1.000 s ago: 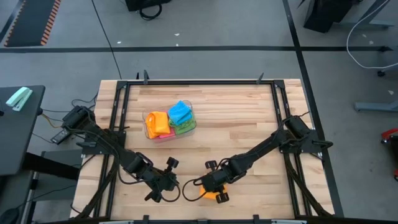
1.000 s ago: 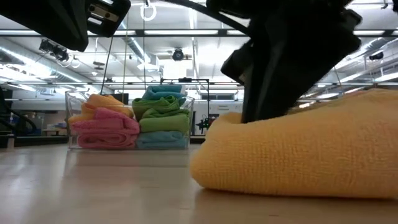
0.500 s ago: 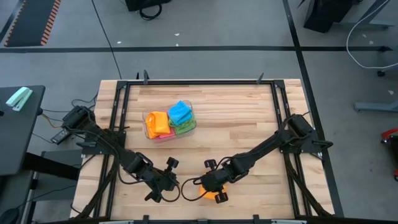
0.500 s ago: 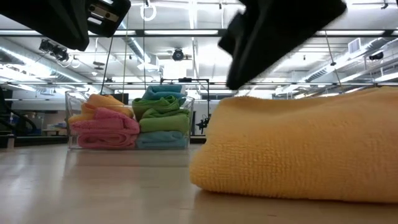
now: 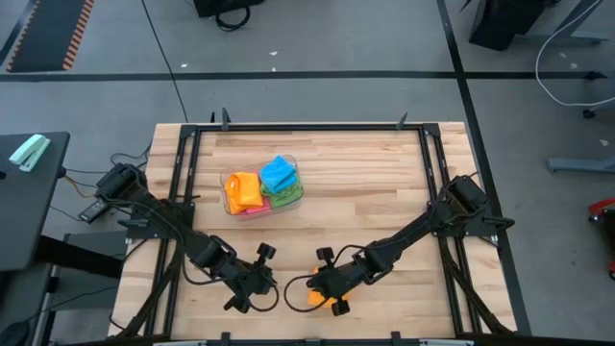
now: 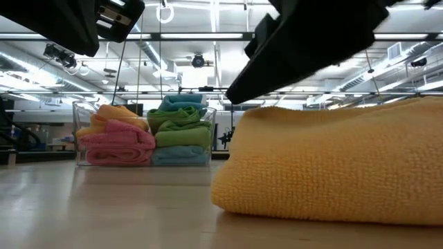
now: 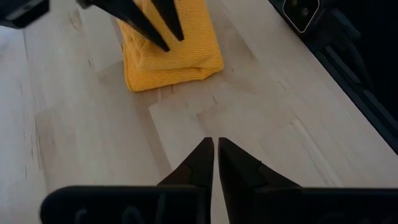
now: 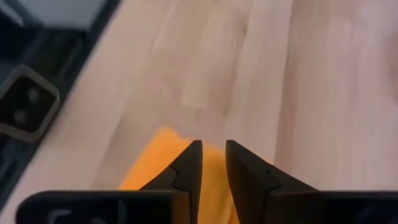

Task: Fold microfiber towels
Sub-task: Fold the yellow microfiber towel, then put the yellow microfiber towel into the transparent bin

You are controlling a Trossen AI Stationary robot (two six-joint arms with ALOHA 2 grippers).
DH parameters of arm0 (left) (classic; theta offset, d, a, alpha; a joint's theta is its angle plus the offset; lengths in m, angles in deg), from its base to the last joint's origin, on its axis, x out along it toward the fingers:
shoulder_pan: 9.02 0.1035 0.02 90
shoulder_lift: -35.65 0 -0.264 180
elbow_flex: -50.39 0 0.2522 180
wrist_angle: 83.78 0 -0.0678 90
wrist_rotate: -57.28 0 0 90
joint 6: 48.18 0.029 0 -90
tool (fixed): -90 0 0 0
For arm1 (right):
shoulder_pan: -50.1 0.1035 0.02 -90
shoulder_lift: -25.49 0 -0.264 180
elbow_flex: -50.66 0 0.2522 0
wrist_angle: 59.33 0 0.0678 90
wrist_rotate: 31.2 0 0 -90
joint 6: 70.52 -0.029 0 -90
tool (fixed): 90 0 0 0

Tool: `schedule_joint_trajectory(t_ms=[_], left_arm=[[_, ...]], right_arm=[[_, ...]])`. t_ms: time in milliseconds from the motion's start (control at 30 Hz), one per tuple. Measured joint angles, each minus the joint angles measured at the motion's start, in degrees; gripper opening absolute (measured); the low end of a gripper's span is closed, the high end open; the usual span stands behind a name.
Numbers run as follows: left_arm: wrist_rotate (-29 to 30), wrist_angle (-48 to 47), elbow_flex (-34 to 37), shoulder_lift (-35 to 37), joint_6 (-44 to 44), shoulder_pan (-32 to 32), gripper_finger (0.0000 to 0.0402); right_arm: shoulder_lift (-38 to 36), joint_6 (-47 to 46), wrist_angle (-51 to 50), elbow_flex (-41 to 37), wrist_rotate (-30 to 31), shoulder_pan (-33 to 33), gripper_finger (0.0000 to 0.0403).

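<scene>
Wooden slats make up the surface (image 5: 384, 192) you're working on, with a dark frame round it and a big lit hall behind in the low view. Your orange towel (image 5: 318, 295) sits near the front edge, already folded into a thick little block with a rounded fold edge showing low down. It's going to handle like any microfiber: light, floppy, a bit grippy on the wood, nothing fragile, but the layers will slide apart or flop open if you pinch just the top one. So my guess is you take it at the fold edge or a stacked corner and grab all the layers at once, not the loose side. Right end effector (image 5: 325, 285) hangs just over the towel, its fingers (image 8: 193, 163) a narrow gap apart with nothing between them, so it's let go as far as I can see. Left end effector (image 5: 261, 281) waits just beside above the bare wood, pinched shut and empty, pointing at the towel. Further back there's a clear tub (image 5: 294, 198) with the other towels (image 5: 277, 174) stacked in it: pink, green, blue, orange. Those look done.
</scene>
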Motion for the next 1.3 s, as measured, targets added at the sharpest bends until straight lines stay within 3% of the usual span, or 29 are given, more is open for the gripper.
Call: schedule_joint_trajectory(t_ms=[367, 533, 767, 1133, 1300], left_arm=[[0.00, 0.01, 0.00, 0.00, 0.02, 0.00, 0.0030], [0.00, 0.02, 0.00, 0.00, 0.02, 0.04, 0.0036], [0.00, -0.01, 0.00, 0.00, -1.00, -0.02, 0.0027], [-0.02, -0.18, 0.00, 0.00, -1.40, -0.02, 0.0038], [0.00, -0.18, 0.00, 0.00, -1.38, -0.02, 0.0044]], right_arm=[[-0.03, 1.47, 35.68, -18.69, 2.75, 0.46, 0.0060], [3.12, -1.21, 35.84, -21.27, 3.68, 0.41, 0.0060], [6.04, -2.37, 34.97, -18.58, 3.40, -0.05, 0.0055], [-0.22, 2.04, 33.28, -17.35, 4.93, 0.93, 0.0045], [-2.29, 4.49, 24.15, -13.92, 5.28, 1.30, 0.0045]])
